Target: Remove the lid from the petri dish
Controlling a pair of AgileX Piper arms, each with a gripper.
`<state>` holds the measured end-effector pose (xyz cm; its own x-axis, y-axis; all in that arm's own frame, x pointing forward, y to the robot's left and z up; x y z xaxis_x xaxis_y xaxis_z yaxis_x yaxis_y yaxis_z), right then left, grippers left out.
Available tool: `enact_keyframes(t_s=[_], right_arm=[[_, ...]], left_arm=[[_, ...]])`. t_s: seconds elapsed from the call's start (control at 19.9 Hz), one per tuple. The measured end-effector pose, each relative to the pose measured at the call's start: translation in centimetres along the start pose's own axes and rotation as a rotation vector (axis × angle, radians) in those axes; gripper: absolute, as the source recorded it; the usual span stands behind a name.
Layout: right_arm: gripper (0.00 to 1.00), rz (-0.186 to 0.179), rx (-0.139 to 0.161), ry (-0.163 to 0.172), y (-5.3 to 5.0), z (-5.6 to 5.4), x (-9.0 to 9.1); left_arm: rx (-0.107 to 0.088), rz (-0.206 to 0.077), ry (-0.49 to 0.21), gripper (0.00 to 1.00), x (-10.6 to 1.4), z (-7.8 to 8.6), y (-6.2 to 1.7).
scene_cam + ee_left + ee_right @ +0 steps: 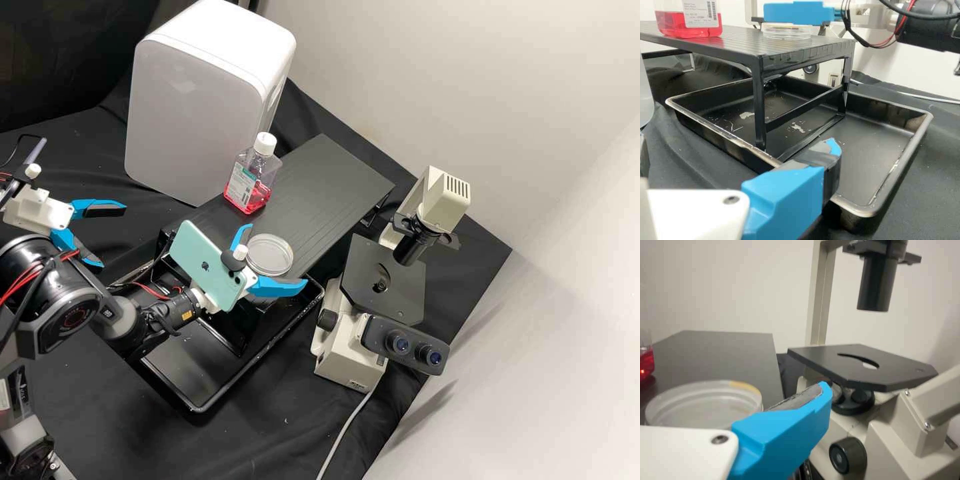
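A clear petri dish (269,255) with its lid on sits at the near end of a black ribbed shelf (327,187). My right gripper (279,255) is open, with one blue finger on each side of the dish. The right wrist view has the dish (700,402) close by, beside one of its blue fingers (785,425). My left gripper (112,237) is open and holds nothing, at the far left, well away from the shelf. From the left wrist, the dish (786,31) is on the shelf top under the right gripper's blue finger (797,12).
A flask of red liquid (250,175) stands on the shelf's left edge, before a white box (200,93). The shelf stands in a black tray (200,393). A microscope (387,293) is right of the shelf, its stage close to the dish.
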<state>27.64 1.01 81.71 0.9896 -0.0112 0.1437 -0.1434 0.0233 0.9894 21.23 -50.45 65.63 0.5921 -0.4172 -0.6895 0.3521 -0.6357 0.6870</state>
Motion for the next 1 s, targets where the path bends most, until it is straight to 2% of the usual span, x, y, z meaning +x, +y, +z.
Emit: enact_keyframes(t_s=[0.3, 0.45, 0.7, 0.75, 1.0], right_arm=[[1.0, -0.014, -0.003, 0.002, -0.5, -0.1, 0.1], [1.0, -0.005, 0.005, -0.006, -0.5, -0.1, 0.2], [1.0, -0.028, -0.005, -0.013, -1.2, 0.1, 0.6], [0.0, -0.028, -0.005, -0.013, -1.2, 0.1, 0.6], [0.0, -0.028, -0.004, -0.012, -1.2, 0.1, 0.6]], left_arm=[[0.0, 0.0, 0.0, 1.0, 0.0, 0.0, 0.0], [0.0, 0.0, 0.0, 1.0, 0.0, 0.0, 0.0], [0.0, 0.0, 0.0, 1.0, 0.0, 0.0, 0.0], [0.0, 0.0, 0.0, 1.0, 0.0, 0.0, 0.0], [0.0, 0.0, 0.0, 1.0, 0.0, 0.0, 0.0]])
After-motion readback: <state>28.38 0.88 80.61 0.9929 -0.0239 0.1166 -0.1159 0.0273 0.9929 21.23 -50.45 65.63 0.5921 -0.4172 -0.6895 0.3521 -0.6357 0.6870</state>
